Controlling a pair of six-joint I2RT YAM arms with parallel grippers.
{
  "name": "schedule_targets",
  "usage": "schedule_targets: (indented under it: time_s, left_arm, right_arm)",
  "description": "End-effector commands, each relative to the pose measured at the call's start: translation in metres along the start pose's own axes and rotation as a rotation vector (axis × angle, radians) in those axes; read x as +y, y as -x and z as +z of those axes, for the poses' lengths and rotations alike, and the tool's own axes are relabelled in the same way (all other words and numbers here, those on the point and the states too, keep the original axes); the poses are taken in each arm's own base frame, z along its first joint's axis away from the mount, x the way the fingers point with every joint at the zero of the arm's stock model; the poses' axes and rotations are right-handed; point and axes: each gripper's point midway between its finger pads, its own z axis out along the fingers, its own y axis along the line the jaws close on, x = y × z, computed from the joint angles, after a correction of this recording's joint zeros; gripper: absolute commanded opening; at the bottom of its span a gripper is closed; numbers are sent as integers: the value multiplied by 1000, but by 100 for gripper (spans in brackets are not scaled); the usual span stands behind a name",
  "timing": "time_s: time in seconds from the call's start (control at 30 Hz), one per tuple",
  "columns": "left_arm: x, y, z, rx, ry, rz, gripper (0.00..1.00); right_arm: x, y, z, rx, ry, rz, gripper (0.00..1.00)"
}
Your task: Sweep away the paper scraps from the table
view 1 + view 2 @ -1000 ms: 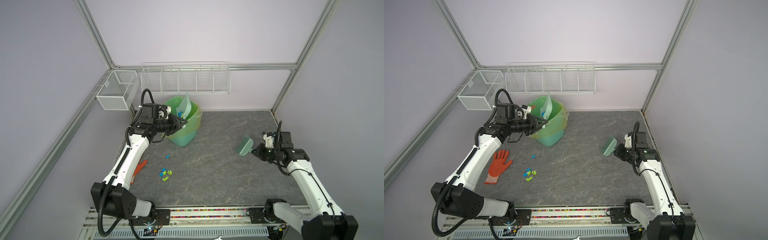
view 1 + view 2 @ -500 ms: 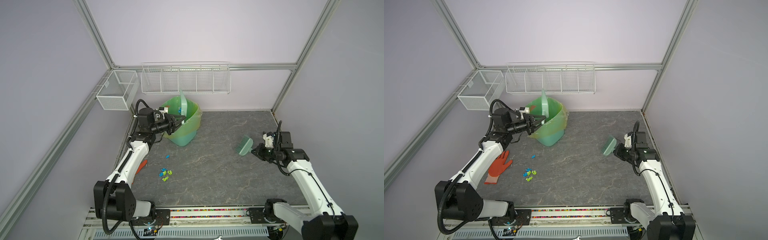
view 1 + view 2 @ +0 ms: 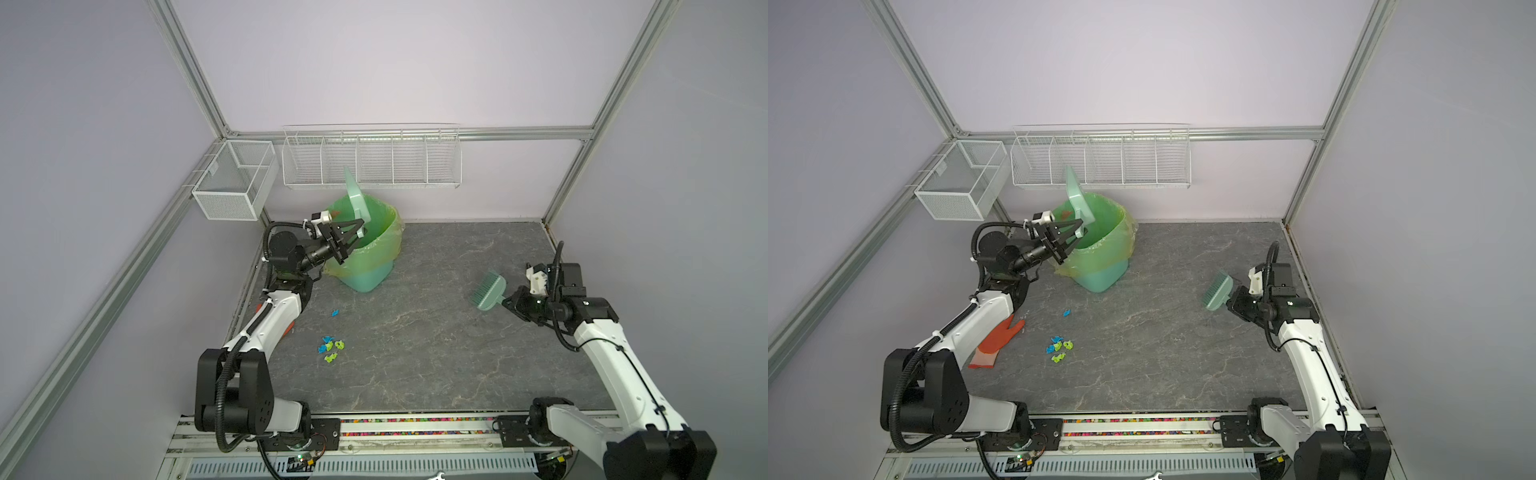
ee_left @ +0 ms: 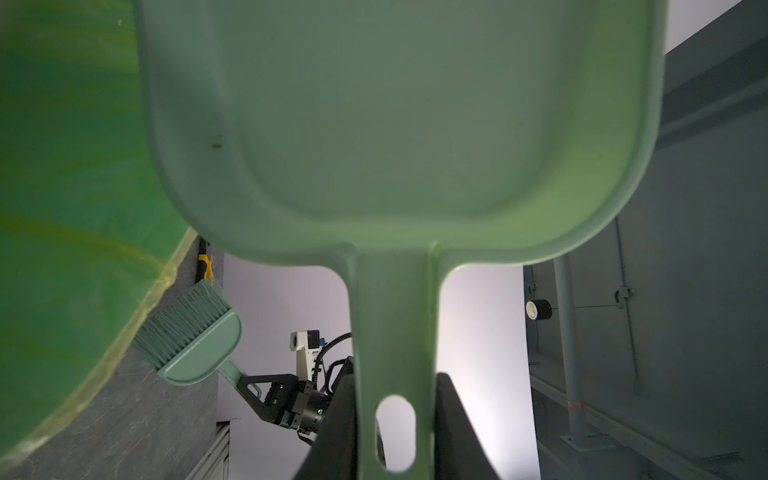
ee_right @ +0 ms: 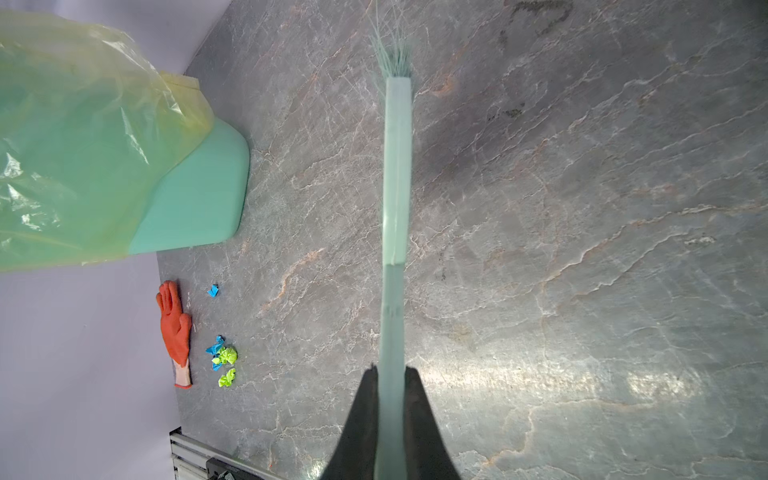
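Blue and lime paper scraps [image 3: 330,349] [image 3: 1059,349] [image 5: 222,359] lie clustered on the dark veined table [image 3: 436,340] [image 3: 1163,332] [image 5: 582,208], left of centre. A single blue scrap [image 3: 334,312] [image 3: 1066,312] [image 5: 213,290] lies nearer the bin. My left gripper [image 3: 360,230] [image 3: 1079,230] [image 4: 395,374] is shut on the handle of a pale green dustpan [image 3: 355,199] [image 3: 1077,199] [image 4: 395,124], which stands almost upright over the green lined bin [image 3: 370,257] [image 3: 1100,257] [image 5: 83,145]. My right gripper [image 3: 508,300] [image 3: 1229,305] [image 5: 391,370] is shut on a green brush [image 3: 488,293] [image 3: 1217,293] [image 5: 397,166], held off the table at the right.
An orange-red glove [image 3: 998,338] [image 5: 174,328] lies by the left edge, partly under my left arm. Two white wire baskets [image 3: 372,158] [image 3: 235,183] hang on the back and left walls. A metal rail [image 3: 415,432] runs along the front.
The left arm has drawn back to the left, and the dustpan has tipped more upright over the bin, shifting slightly left. The right arm and brush have not moved.
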Motion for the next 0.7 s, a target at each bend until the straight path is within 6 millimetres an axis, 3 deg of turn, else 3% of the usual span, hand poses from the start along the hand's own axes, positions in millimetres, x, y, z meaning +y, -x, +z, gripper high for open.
schedule_targets:
  time_s: [0.0,0.27,0.53,0.67]
  left_arm:
    - [-15,-6,-3,30,-73,-1,0]
    - [-10,-9,-5,24,-23,26,0]
    - [4,-23,-24,-20,335,248,0]
    - [3,-29,-29,-7,368,290,0]
  right_arm:
    - [7,2,-3,-17,28,-8,7]
    - [7,2,-3,-17,23,-10,7]
    - [13,2,-4,-18,51,-2,7]
    - [19,-1,-2,-15,71,-9,7]
